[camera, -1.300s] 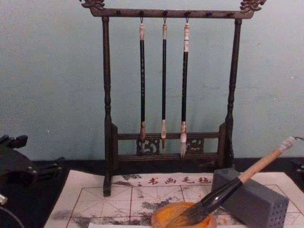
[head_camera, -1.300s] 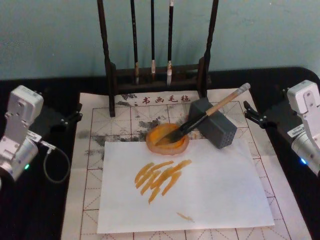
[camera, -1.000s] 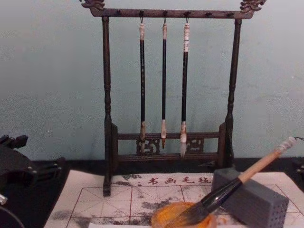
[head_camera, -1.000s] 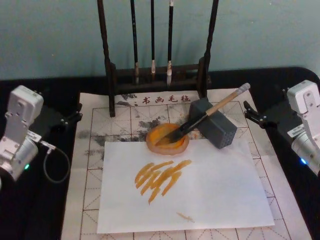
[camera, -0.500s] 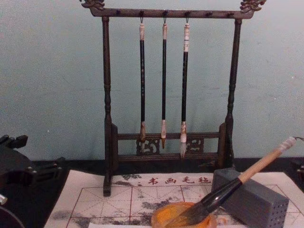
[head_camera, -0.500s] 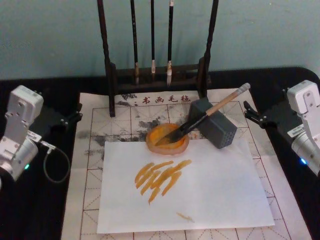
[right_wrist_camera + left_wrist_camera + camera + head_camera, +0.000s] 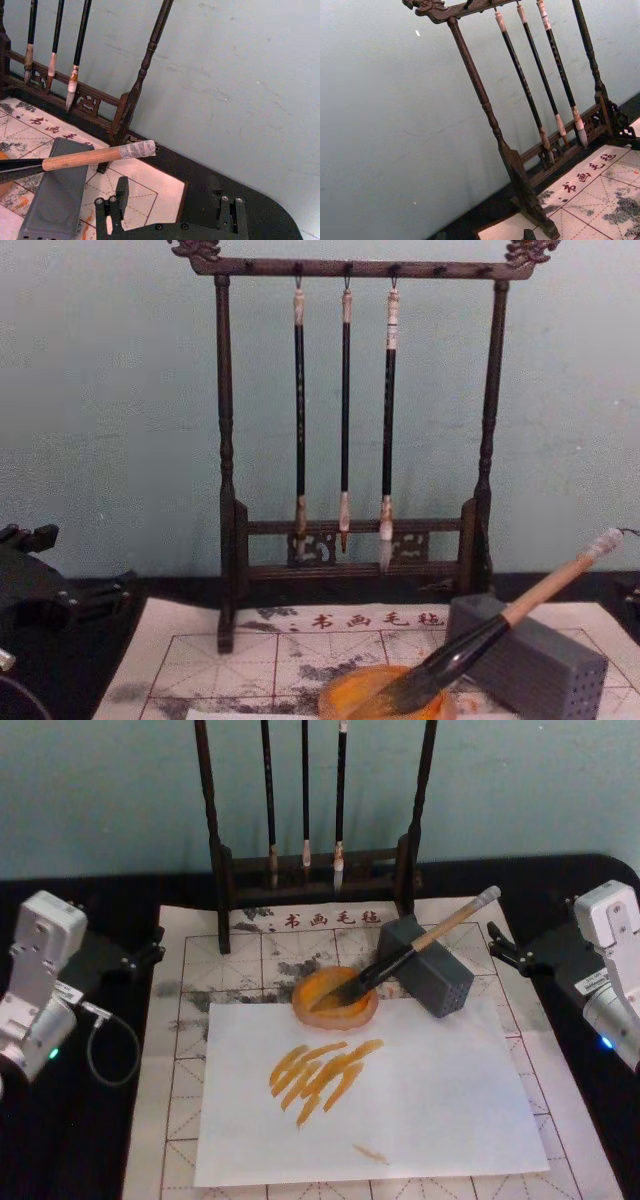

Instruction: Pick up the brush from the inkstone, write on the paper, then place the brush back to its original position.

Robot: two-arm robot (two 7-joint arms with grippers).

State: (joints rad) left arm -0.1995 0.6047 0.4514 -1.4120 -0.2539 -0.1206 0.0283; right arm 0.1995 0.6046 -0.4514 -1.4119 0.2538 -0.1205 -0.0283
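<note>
We see the brush (image 7: pixel 417 946) as pale, bare wood, with a taped whitish cap and a glossy black ferrule. The orange inkstone (image 7: pixel 306 1012) looks smooth. The paper (image 7: pixel 186 1050) is matt and ink-stained, the white sheet (image 7: pixel 430 1105) smooth. The grey block (image 7: pixel 438 980) looks like matt plastic, the rack (image 7: pixel 226 440) dark turned wood.

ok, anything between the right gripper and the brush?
No. Head view: just bare paper and black table between right gripper and brush handle. Left gripper parked at left.
</note>
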